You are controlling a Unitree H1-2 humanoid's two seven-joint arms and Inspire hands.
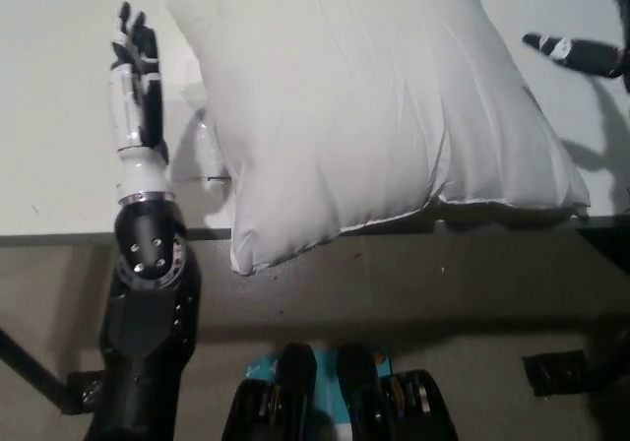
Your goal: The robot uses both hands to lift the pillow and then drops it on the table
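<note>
A large white pillow (335, 116) lies on the white table (59, 96), its near corner hanging over the front edge. A crease runs down it on the right. My left hand (135, 82) is raised over the table just left of the pillow, fingers stretched out and apart, holding nothing and a small gap away from the pillow's side. My right hand (581, 52) reaches in from the right edge beside the pillow's right side, fingers extended, holding nothing.
The table's dark front edge (394, 226) runs across the middle of the picture. A pale rectangular patch (202, 156) lies on the table under the pillow's left side. Below the edge is a brownish floor.
</note>
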